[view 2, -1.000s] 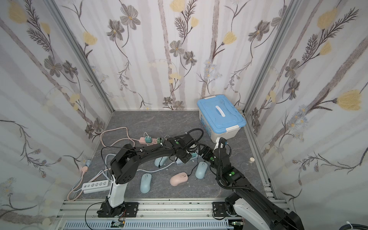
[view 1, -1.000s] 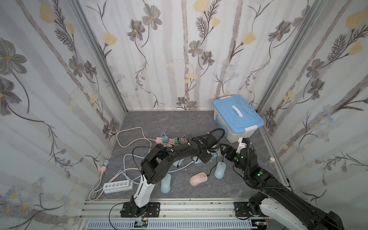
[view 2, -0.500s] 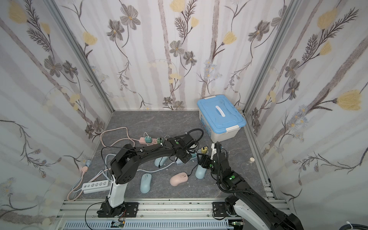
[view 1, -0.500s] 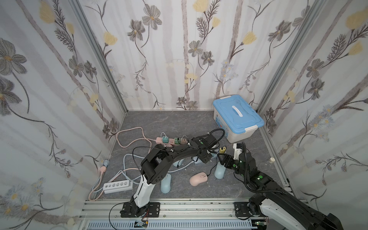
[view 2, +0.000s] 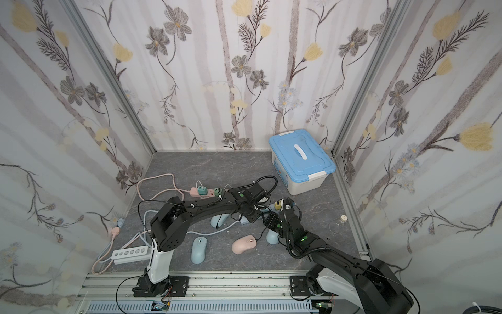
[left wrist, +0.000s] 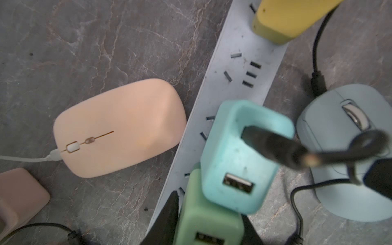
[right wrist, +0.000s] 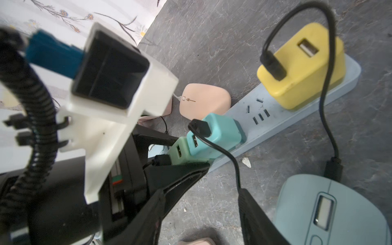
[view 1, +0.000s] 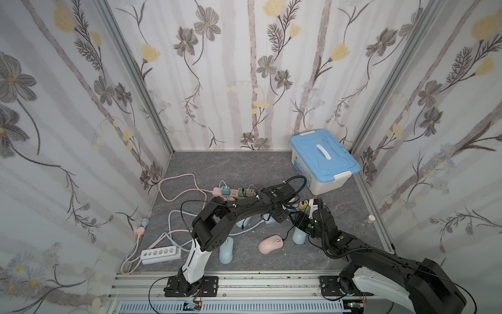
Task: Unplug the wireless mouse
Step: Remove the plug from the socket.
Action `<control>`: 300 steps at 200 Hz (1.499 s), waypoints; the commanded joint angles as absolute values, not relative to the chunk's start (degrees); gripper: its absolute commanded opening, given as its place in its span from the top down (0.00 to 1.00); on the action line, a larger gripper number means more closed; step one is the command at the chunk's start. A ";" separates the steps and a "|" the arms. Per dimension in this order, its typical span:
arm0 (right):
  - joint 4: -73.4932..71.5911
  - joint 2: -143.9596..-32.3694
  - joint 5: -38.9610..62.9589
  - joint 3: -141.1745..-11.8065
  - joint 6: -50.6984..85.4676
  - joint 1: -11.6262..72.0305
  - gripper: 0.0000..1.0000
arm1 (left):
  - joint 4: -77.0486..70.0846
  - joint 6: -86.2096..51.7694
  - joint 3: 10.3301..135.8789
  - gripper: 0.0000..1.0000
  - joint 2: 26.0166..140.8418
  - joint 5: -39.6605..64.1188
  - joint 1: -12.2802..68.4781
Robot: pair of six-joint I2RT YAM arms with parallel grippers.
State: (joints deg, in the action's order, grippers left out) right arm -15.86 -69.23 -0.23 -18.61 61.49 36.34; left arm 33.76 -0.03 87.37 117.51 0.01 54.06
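Note:
Three USB chargers stand in a pale blue power strip (right wrist: 297,118): yellow (right wrist: 301,72), teal (right wrist: 220,133) and green (left wrist: 203,222). My left gripper (left wrist: 210,212) is shut on the green charger. A black cable (right wrist: 233,161) runs from the teal charger to the tip of one finger of my right gripper (right wrist: 201,192), which is open over bare floor. Another black cable joins the yellow charger to a pale blue mouse (right wrist: 335,210). A flat pink mouse (left wrist: 118,127) has a white cable. In both top views the grippers meet by the strip (view 1: 294,217).
A rounded pink mouse (view 1: 271,243) and another pale blue mouse (view 1: 226,250) lie near the front. A blue-lidded box (view 1: 324,163) stands back right, a pink strip (view 1: 228,191) behind, a white strip (view 1: 160,254) front left, a glass flask (view 1: 364,225) right. Cables loop across the floor.
My right gripper has come down and a little left, from beside the yellow charger to the teal charger's cable, and its jaws have narrowed. The left arm has not moved.

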 commanded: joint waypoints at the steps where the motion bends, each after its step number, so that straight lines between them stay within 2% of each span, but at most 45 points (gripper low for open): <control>1: -20.23 -70.78 -2.20 -19.51 64.55 35.50 0.47 | 27.98 -4.26 87.02 1.00 118.47 0.00 53.96; 36: -20.56 -72.89 -1.83 -19.62 65.63 34.90 0.53 | 28.03 -4.27 87.23 1.00 118.51 -0.04 53.96; 179: -23.62 -82.37 -1.69 -22.61 67.03 33.78 0.57 | 27.91 -4.42 87.54 1.00 118.19 0.52 53.97; 229: -24.06 -85.31 -1.41 -21.47 68.92 33.81 0.59 | 27.92 -4.72 87.46 1.00 117.36 4.93 53.97; 244: -24.60 -85.51 -1.36 -21.02 69.60 33.81 0.59 | 26.23 -5.15 86.48 1.00 117.04 2.47 54.30; 276: -24.02 -86.15 -1.56 -21.10 70.48 33.90 0.60 | 22.96 -2.29 84.07 1.00 116.32 -10.13 57.28; 300: -23.69 -86.66 -1.41 -21.18 70.80 33.89 0.61 | 28.76 -2.92 87.83 1.00 118.07 -0.93 56.02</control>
